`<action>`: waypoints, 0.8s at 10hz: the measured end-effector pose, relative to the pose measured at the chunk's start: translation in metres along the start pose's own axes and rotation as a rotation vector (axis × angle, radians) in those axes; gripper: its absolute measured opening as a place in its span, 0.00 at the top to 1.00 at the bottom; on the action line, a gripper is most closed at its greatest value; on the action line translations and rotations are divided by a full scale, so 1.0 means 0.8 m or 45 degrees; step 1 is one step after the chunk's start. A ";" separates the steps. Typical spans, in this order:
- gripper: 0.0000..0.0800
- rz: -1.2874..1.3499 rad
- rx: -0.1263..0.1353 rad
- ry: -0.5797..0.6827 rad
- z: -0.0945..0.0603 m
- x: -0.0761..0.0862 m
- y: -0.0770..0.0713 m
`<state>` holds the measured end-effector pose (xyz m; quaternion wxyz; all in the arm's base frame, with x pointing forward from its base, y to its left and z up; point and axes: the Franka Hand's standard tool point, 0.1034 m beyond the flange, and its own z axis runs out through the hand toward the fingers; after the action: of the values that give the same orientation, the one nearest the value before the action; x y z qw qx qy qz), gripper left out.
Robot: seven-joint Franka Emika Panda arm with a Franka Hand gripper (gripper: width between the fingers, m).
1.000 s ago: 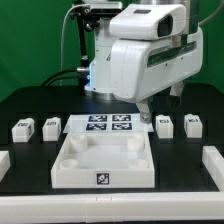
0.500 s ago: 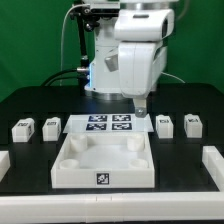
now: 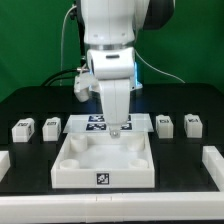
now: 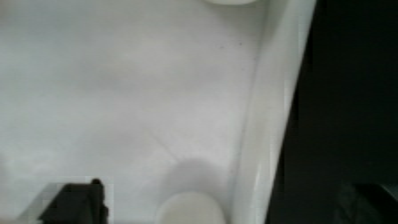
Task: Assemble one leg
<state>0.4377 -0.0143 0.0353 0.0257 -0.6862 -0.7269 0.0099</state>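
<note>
A plain green wall [image 3: 30,40] stood behind the flat black table [image 3: 25,100], which spanned the exterior view's whole width under even light.

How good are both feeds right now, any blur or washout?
Wrist view: soft and out of focus, the white tray washed out, the end effector showing only as dark blurs. Exterior view: evenly lit and fairly sharp, soft shadow inside the tray, the white blocks distinct against the black table.
</note>
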 end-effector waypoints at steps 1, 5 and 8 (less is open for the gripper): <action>0.19 0.008 -0.004 0.007 0.013 0.001 -0.003; 0.19 0.042 0.026 0.020 0.036 -0.010 -0.012; 0.56 0.042 0.027 0.020 0.037 -0.010 -0.013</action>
<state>0.4266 -0.0224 0.0064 0.0384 -0.6978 -0.7152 0.0126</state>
